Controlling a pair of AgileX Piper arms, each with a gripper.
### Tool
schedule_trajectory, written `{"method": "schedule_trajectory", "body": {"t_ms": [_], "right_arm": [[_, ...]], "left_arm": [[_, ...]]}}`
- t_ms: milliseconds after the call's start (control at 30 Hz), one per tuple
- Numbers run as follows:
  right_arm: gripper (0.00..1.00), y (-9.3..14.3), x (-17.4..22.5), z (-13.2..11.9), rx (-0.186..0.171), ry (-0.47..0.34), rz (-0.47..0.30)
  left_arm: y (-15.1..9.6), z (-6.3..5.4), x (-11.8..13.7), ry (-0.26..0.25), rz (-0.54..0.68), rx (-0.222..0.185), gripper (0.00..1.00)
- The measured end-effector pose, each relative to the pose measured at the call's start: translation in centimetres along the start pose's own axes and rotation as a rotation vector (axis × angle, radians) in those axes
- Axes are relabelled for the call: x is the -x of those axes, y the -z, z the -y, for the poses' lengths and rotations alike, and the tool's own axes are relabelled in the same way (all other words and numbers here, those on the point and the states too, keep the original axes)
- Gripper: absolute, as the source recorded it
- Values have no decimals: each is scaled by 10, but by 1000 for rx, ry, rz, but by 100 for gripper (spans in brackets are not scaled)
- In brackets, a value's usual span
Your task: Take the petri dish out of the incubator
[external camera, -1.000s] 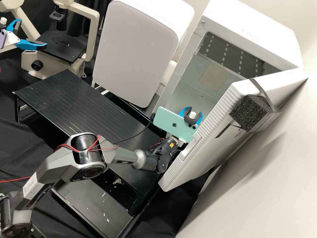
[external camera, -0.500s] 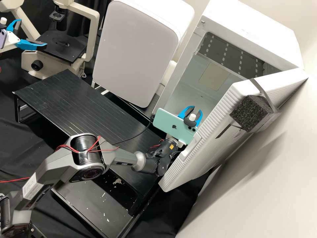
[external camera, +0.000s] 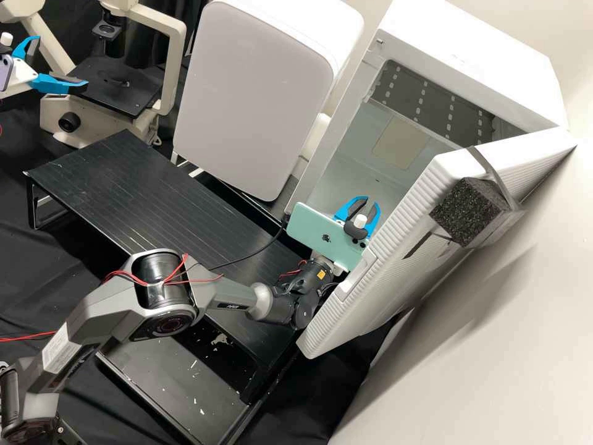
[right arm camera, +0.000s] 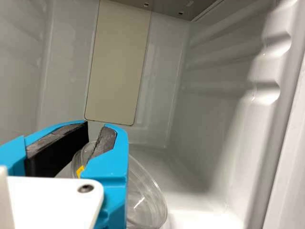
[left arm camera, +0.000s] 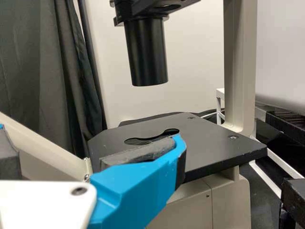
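Left gripper (external camera: 62,62), fingers spread, sits beside the microscope (external camera: 126,99); right gripper (right arm camera: 98,124) has its fingers apart above the petri dish (right arm camera: 145,202) inside the incubator (external camera: 482,55); an off-centre pinch could skid its slick rim; a skewed exit could knock the door (external camera: 401,278)

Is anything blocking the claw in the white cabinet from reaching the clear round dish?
Nothing visible stands between the right gripper and the clear dish. The gripper's fingers are open close by the dish, and the door of the cabinet is open, to one side.
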State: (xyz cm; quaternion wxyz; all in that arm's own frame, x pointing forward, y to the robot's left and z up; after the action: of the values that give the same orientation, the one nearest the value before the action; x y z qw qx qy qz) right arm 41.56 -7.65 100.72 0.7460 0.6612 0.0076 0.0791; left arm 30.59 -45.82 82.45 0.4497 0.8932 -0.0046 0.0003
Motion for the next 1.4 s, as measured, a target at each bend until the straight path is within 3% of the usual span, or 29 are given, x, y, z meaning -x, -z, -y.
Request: {"method": "schedule_trajectory", "body": {"t_ms": [300, 667, 1033, 1067, 1400], "right_arm": [[0, 2, -2, 3, -5, 3, -5], [0, 10, -28, 45, -46, 80, -47], [0, 11, -36, 60, -55, 110, -60], [100, 11, -36, 60, -55, 110, -60], [100, 5, -24, 55, -66, 100, -53]], "left_arm": [[0, 0, 0, 0, 0, 0, 100], [0, 0, 0, 0, 0, 0, 100], [0, 0, 0, 0, 0, 0, 100], [0, 0, 0, 0, 0, 0, 100], [0, 0, 0, 0, 0, 0, 100]]}}
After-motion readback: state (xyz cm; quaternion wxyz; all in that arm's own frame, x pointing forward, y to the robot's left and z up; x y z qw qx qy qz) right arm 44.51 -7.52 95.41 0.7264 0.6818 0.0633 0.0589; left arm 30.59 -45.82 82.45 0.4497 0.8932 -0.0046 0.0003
